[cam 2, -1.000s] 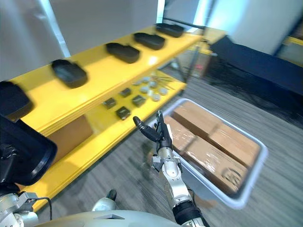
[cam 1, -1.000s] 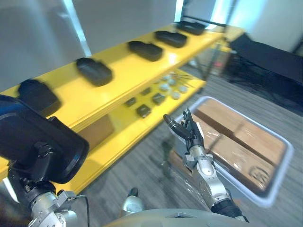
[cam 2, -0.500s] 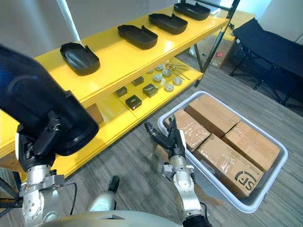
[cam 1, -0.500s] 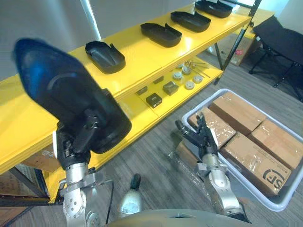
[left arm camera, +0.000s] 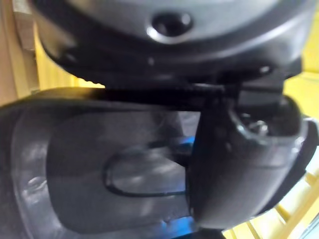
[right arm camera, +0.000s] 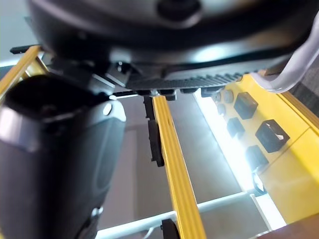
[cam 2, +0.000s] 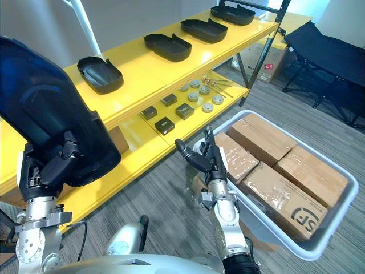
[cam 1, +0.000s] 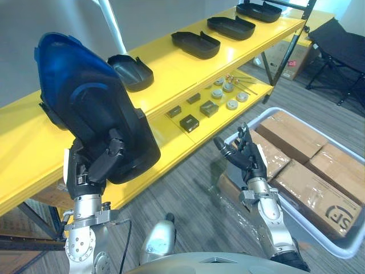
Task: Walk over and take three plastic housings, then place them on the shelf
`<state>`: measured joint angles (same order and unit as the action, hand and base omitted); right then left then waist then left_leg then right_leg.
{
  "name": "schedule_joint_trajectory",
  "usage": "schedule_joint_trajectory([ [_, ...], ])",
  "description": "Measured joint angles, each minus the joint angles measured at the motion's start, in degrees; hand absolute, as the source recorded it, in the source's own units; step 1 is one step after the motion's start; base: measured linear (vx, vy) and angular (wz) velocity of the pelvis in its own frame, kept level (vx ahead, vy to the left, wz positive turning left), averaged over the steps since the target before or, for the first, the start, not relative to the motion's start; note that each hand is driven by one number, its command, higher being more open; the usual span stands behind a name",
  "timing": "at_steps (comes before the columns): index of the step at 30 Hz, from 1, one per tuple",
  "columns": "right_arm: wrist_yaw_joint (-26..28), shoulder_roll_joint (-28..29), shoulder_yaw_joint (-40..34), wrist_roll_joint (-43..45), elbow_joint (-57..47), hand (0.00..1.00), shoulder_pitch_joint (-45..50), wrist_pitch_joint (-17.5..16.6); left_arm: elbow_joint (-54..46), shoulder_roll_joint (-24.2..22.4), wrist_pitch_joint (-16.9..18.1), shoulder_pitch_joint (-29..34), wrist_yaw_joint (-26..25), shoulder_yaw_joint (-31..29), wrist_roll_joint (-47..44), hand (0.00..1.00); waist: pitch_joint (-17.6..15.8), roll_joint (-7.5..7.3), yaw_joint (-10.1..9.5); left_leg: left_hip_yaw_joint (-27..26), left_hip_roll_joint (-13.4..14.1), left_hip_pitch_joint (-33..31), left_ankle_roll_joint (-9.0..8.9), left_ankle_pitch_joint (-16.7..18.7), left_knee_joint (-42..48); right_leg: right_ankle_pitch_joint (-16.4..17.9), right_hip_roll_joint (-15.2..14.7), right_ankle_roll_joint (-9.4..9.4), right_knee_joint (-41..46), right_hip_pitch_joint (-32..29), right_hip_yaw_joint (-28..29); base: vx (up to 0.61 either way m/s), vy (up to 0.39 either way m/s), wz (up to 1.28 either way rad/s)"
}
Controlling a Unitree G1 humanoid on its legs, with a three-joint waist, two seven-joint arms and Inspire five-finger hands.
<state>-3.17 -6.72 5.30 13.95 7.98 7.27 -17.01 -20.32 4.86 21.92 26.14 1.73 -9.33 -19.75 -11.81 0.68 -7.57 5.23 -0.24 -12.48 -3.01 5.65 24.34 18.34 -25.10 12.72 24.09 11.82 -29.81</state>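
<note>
My left hand (cam 1: pixel 97 168) is shut on a large black plastic housing (cam 1: pixel 91 108), held upright in front of the yellow shelf (cam 1: pixel 165 74); the same housing (left arm camera: pixel 119 164) is pressed close in the left wrist view. Several more black housings lie in a row on the shelf's top board: the nearest housing (cam 1: pixel 131 71), another housing (cam 1: pixel 195 44) and a further housing (cam 1: pixel 231 26). My right hand (cam 1: pixel 244 157) is open and holds nothing, raised over the floor beside the grey crate (cam 1: pixel 342 251).
The grey crate holds several cardboard boxes (cam 1: pixel 296 134). Small dark blocks (cam 1: pixel 188 122) and round metal parts (cam 1: pixel 231 104) lie on the shelf's lower board. A dark folding cot (cam 1: pixel 342 43) stands at the far right. Grey wood-plank floor lies between the shelf and the crate.
The camera has swung, so the whole scene shifted. My left hand has lifted the housing up in front of the shelf. The right hand stays open.
</note>
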Motion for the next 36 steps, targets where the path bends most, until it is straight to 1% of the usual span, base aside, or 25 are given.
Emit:
schedule_joint_trajectory([
  [1, 0.0, 0.2, -1.1, 0.1, -0.4, 1.0, 0.5, -0.1, 0.2, 0.2, -0.1, -0.6, 0.0, -0.4, 0.0, 0.0, 0.5, 0.45, 0.17, 0.1, -0.8, -0.1, -1.32, 1.5, 1.6, -1.7, -1.1, -1.96, 4.1, -0.5, 1.6, 0.17, 0.188, 0.3],
  [2, 0.0, 0.2, -1.9, 0.3, -0.5, 1.0, 1.0, -0.4, 0.6, 0.0, -0.6, -1.8, -0.3, -0.6, 0.1, 0.0, 0.5, 0.3, 0.49, 1.1, -1.7, -0.3, -0.61, 2.4, 3.0, -4.5, -2.5, -6.65, 12.0, -4.5, 5.2, 0.13, 0.212, 0.52],
  [3, 0.1, 0.4, -2.4, 0.6, -0.5, 1.0, 1.1, -0.3, 0.6, 0.2, -1.0, -2.5, -0.5, -1.1, 0.3, 0.0, 0.9, 0.77, 0.93, 2.0, -2.2, 0.4, -0.04, 3.0, 2.3, -11.4, -3.0, -12.99, 19.6, -9.8, 10.1, 0.12, 0.242, 0.57],
  [4, 0.2, 0.8, -2.5, 0.6, -0.5, 1.0, 0.7, -0.4, 0.3, 0.7, -1.0, -2.5, -1.1, -2.3, 1.0, 0.0, 1.0, 0.11, 1.48, 2.7, -2.4, 2.0, 0.69, 2.6, -0.5, -20.1, -2.6, -12.45, 24.0, -13.5, 14.5, 0.15, 0.21, 0.42],
  [5, 0.3, 1.2, -2.4, 0.6, -0.8, 1.0, 0.7, -0.5, 0.3, 1.1, -1.0, -2.6, -1.8, -2.9, 1.5, 0.0, 1.3, -0.2, 1.75, 3.5, -2.0, 2.5, 1.69, 2.0, -1.8, -18.9, -2.1, -11.13, 25.8, -15.0, 15.7, 0.24, 0.095, 0.32],
  [6, 0.7, 1.8, -2.3, 0.5, -1.8, 1.0, 0.6, -0.6, 0.4, 1.5, -1.1, -3.3, -3.5, -3.6, 2.0, 0.0, 1.3, -0.24, 1.79, 4.7, -1.5, 3.5, 2.16, 1.5, -3.8, -11.7, 0.3, -10.15, 26.6, -17.3, 16.4, 0.31, 0.037, 0.27],
  [7, 1.5, 1.9, -2.3, 0.5, -3.2, 1.0, 0.1, -0.6, 0.5, 1.3, -1.2, -3.7, -4.9, -4.4, 1.9, 0.0, 1.3, -0.16, 1.66, 5.6, -0.3, 5.0, 2.13, 1.1, -6.0, -7.1, 4.1, -9.62, 22.4, -18.3, 15.8, 0.31, 0.005, 0.19],
  [8, 1.7, 1.8, -2.3, 0.5, -4.1, 1.0, -0.1, -0.6, 0.5, 1.3, -1.2, -3.8, -5.3, -4.6, 1.8, 0.0, 1.3, -0.05, 1.45, 5.8, 0.1, 5.9, 2.12, 0.9, -7.3, -5.7, 6.3, -9.69, 18.9, -18.8, 15.8, 0.24, 0.002, 0.16],
  [9, 1.9, 1.7, -2.5, 0.5, -6.6, 1.0, -0.5, -0.6, 0.5, 1.3, -1.2, -4.1, -5.9, -4.7, 1.3, 0.0, 1.3, 0.0, 1.51, 6.5, 0.9, 7.1, 2.03, 0.7, -9.4, -5.0, 10.5, -9.82, 11.2, -19.9, 17.1, 0.21, -0.08, 0.47],
  [10, 1.8, 1.2, -2.6, 0.8, -10.7, 1.0, -0.5, -1.0, 0.6, 1.0, -1.2, -4.8, -6.8, -3.9, 1.0, 0.0, 1.3, 0.06, 2.44, 8.7, 0.8, 7.2, 1.66, 1.0, -9.9, -5.3, 15.0, -9.4, 4.4, -22.2, 22.3, 0.2, -0.103, 0.58],
  [12, 1.6, 0.6, -2.6, 1.0, -12.7, 1.0, -0.5, -1.2, 0.7, 0.4, -1.2, -5.1, -7.1, -3.4, 1.0, 0.0, 1.3, 0.04, 3.35, 10.5, 0.6, 7.2, 1.29, 1.4, -9.9, -5.7, 16.9, -8.97, 2.0, -23.1, 25.6, 0.23, -0.177, 0.97],
  [13, 1.5, 0.2, -2.6, 1.0, -16.4, 1.0, 0.3, -1.3, 0.7, -0.6, -1.2, -5.2, -7.6, -1.6, 1.1, 0.0, 1.7, -0.74, 4.73, 14.7, -0.5, 7.4, 0.0, 2.4, -9.5, -7.0, 18.1, -8.3, -2.1, -23.4, 30.0, 0.22, -0.232, 1.39],
  [14, 1.5, 0.3, -2.6, 1.0, -17.8, 1.0, 1.0, -1.3, 0.7, -0.5, -1.2, -5.2, -7.6, -1.1, 1.1, 0.0, 2.3, -1.8, 4.97, 15.9, -1.4, 7.4, -0.41, 3.0, -9.4, -8.0, 17.4, -8.65, -3.2, -22.9, 30.1, 0.25, -0.325, 1.65],
  [15, 1.5, -0.1, -2.7, 1.0, -19.5, 1.0, 1.5, -1.3, 0.9, -1.3, -1.2, -5.1, -7.4, -0.7, 1.1, 0.0, 3.3, -2.65, 4.91, 17.2, -1.7, 7.7, -1.43, 4.3, -9.0, -10.6, 16.2, -7.29, -2.7, -22.0, 28.0, 0.22, -0.306, 1.03],
  [16, 1.5, -0.6, -2.8, 1.0, -19.7, 1.0, 1.4, -1.3, 0.9, -2.2, -1.4, -4.7, -7.3, -0.4, 1.1, 0.0, 3.6, -1.75, 4.89, 16.8, -0.3, 7.8, -1.55, 4.8, -8.6, -10.2, 16.6, -7.92, -3.0, -21.0, 26.0, 0.27, -0.362, 1.11],
  [17, 1.4, -2.1, -3.3, 1.1, -19.9, 1.0, 1.2, -1.3, 0.4, -4.1, -1.5, -3.7, -6.7, -0.4, 1.1, 0.0, 4.6, 0.02, 4.48, 13.7, 3.4, 7.6, -2.23, 4.4, -8.5, -9.6, 17.9, -9.05, -3.8, -19.3, 23.0, 0.26, -0.296, 0.9],
  [18, 1.3, -2.9, -4.2, 1.1, -19.9, 1.0, 0.8, -1.2, 0.2, -5.4, -1.6, -3.1, -6.5, -0.3, 1.0, 0.0, 5.5, 1.56, 3.8, 10.6, 5.5, 7.6, -3.3, 3.5, -9.1, -9.5, 18.9, -9.32, -4.7, -17.8, 20.8, 0.26, -0.262, 0.85],
  [19, 1.3, -3.3, -4.9, 1.1, -19.9, 1.0, 0.7, -1.2, 0.2, -5.8, -1.7, -3.1, -6.4, -0.3, 1.0, 0.0, 5.9, 2.16, 3.46, 8.5, 6.4, 7.7, -3.42, 2.9, -9.6, -9.6, 19.3, -9.52, -5.3, -17.0, 19.9, 0.26, -0.214, 0.75],
  [21, 1.5, -4.3, -7.5, 2.3, -19.9, 1.0, 0.3, -1.2, -0.2, -6.0, -1.7, -3.2, -6.3, -0.4, -0.2, 0.0, 6.2, 2.61, 3.14, 2.8, 7.6, 7.8, -2.72, 0.8, -11.3, -9.7, 19.5, -9.95, -7.6, -14.5, 16.3, 0.2, -0.165, 0.75],
  [23, 1.1, -4.3, -9.3, 1.8, -19.9, 1.0, 0.0, -1.3, -0.3, -6.0, -1.4, -3.4, -5.4, -0.5, -0.7, 0.0, 6.2, 2.47, 3.21, -1.2, 8.1, 7.0, -2.56, -0.2, -12.2, -10.0, 19.5, -10.38, -9.5, -13.3, 14.0, 0.13, -0.095, 0.67],
  [24, 0.4, -4.3, -10.4, 0.1, -19.9, 1.0, -0.5, -1.5, -0.3, -5.9, -1.3, -3.8, -5.1, -0.2, -0.9, 0.0, 6.1, 2.27, 3.2, -3.1, 8.5, 6.9, -2.91, -1.1, -13.3, -10.1, 19.3, -10.57, -10.2, -13.3, 12.9, 0.08, -0.048, 0.56],
  [26, -0.1, -4.3, -10.7, -0.9, -19.9, 1.0, -1.8, -1.7, -0.3, -5.8, -1.2, -4.2, -5.3, 0.4, -1.5, 0.0, 6.1, 2.02, 3.13, -3.6, 8.3, 7.1, -3.27, -2.4, -15.5, -10.9, 19.3, -10.95, -11.4, -13.2, 12.5, 0.02, 0.011, 0.26],
  [28, 0.0, -4.2, -10.7, -1.2, -19.9, 1.0, -3.5, -3.2, -0.2, -5.1, -0.9, -5.9, -6.1, 1.8, -1.6, 0.0, 6.1, 1.55, 3.12, -3.3, 7.5, 8.0, -3.34, -3.8, -17.8, -11.7, 18.9, -10.37, -13.4, -12.1, 12.4, 0.01, 0.056, 0.17],
  [33, 0.1, -2.5, -10.2, -0.5, -19.9, 1.0, -4.6, -4.7, -0.6, -4.2, -0.8, -8.0, -6.4, 2.8, 0.0, 0.0, 6.2, 1.42, 3.47, -3.1, 5.5, 10.1, -2.53, -5.9, -21.6, -12.4, 17.6, -9.24, -15.9, -9.7, 11.8, -0.05, 0.06, 0.12],
  [36, -0.8, -0.5, -9.3, -0.8, -19.8, 1.0, -3.4, -4.6, -0.6, -4.2, -0.8, -7.4, -4.9, 2.8, 0.1, 0.0, 6.2, 1.42, 4.39, -3.6, 4.8, 10.5, -1.7, -7.1, -24.0, -13.1, 16.7, -8.33, -16.6, -9.9, 11.3, -0.06, 0.041, 0.09],
])
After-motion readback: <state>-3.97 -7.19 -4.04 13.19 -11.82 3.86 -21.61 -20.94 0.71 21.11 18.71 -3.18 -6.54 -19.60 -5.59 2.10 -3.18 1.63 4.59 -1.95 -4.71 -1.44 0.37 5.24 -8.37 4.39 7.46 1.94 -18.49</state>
